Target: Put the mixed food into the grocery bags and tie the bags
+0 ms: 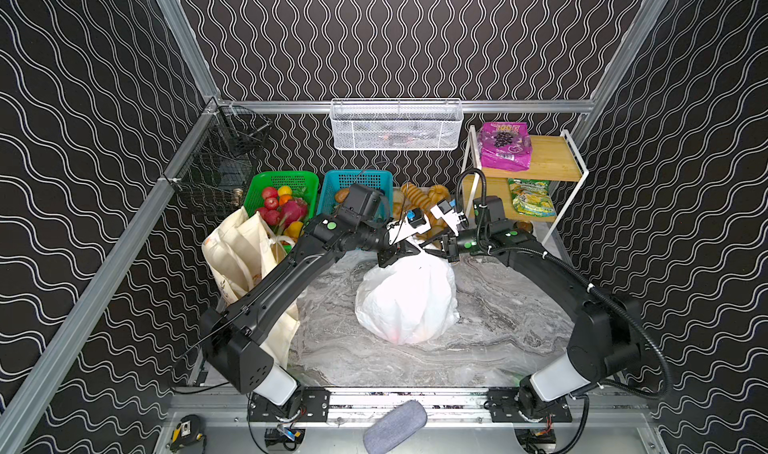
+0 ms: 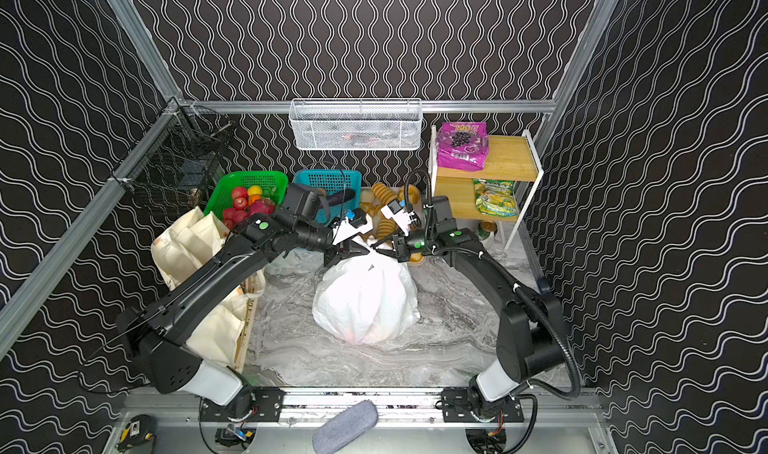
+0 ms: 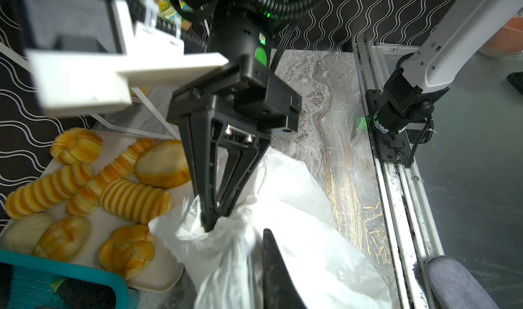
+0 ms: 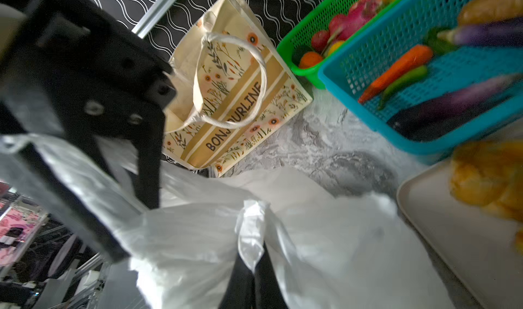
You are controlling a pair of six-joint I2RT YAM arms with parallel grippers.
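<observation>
The white plastic bag (image 1: 407,302) sits bulging in the middle of the table (image 1: 507,331), its gathered top turned to the far side, and both grippers meet just over that top. The right gripper (image 3: 210,226) comes in from the right. Its fingers (image 3: 198,180) are closed to a point, tips sunk in the crumpled plastic at the bag's mouth. In the right wrist view a twisted strip of the handle (image 4: 250,231) runs out from between those tips, so this gripper is pinching it. The left gripper (image 1: 385,261) reaches in from the left and touches the same bunched top, just beside the right one. A translucent band of plastic lies draped across its fingers (image 4: 148,166), which are slightly parted. The body of the bag lies nearer than both sets of fingers, resting on the table.

The canvas tote (image 1: 241,256) with flower print stands at the table's left edge, partly behind the left arm (image 1: 282,281), well apart from the fingers. The purple grape-print packet (image 1: 505,146) lies on the top board of the shelf rack (image 1: 552,157) at far right. Beyond the bag stand a green basket (image 1: 286,179), a teal basket (image 1: 357,178) and a tray (image 3: 158,282) of toy breads (image 3: 127,197).
</observation>
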